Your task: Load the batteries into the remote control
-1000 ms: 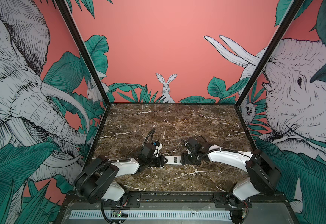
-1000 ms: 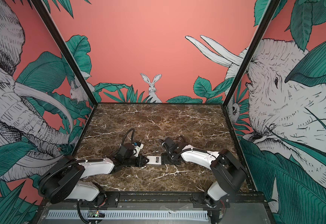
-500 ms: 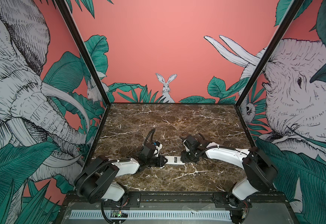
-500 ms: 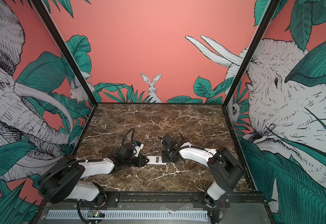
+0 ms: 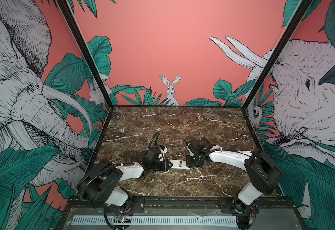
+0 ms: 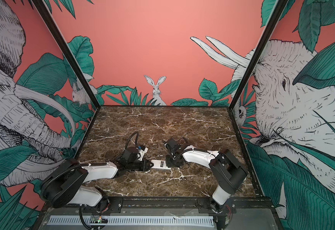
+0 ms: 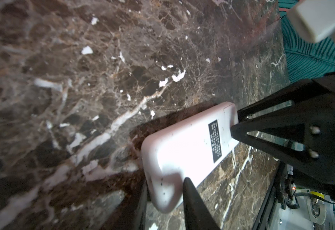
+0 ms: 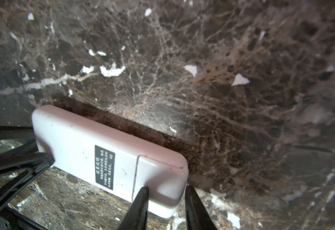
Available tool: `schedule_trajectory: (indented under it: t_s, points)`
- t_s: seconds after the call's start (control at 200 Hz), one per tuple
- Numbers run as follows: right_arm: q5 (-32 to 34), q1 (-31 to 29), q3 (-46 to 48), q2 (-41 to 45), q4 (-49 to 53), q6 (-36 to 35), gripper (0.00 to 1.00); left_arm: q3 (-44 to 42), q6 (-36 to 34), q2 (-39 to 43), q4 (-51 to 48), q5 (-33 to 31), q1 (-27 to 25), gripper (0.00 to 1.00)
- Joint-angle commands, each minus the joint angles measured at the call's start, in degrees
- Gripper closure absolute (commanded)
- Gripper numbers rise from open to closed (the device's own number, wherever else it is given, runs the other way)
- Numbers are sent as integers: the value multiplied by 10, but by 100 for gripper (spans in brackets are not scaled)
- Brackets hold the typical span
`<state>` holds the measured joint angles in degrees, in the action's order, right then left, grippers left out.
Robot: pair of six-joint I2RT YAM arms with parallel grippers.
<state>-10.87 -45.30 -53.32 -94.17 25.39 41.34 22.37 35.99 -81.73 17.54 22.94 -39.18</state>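
As left pincer (image 7: pixel 164 183) grips, right pincer (image 8: pixel 165 188) straddles remote (image 5: pixel 179 164).

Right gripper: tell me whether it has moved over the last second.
Yes. The right gripper shifted slightly left, toward the remote control, judged against the table's right edge.

Dark brown marble-look table (image 5: pixel 182 123) w/ white veins. White remote (image 5: pixel 179 164) at front-middle, label side up; can't tell if resting or lifted.
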Motion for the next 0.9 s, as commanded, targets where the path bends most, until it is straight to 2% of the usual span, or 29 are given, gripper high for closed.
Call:
schedule_trajectory:
  t_s: [0.0, 0.28, 0.575, 0.895]
  points:
    - [0, 3, -5, -19, 8, -9, 73, -16, -2, -18, -68, -8, -6, 67]
    - [-10, 3, -2, -31, -4, -11, 79, -16, -2, -20, -67, -7, -6, 67]
    - [-20, -7, -16, -51, -17, -4, 79, -21, 3, -22, -61, -4, -6, 68]
    - [-39, -29, -14, -72, -70, 38, 79, -28, 12, -23, -52, 1, -6, 68]
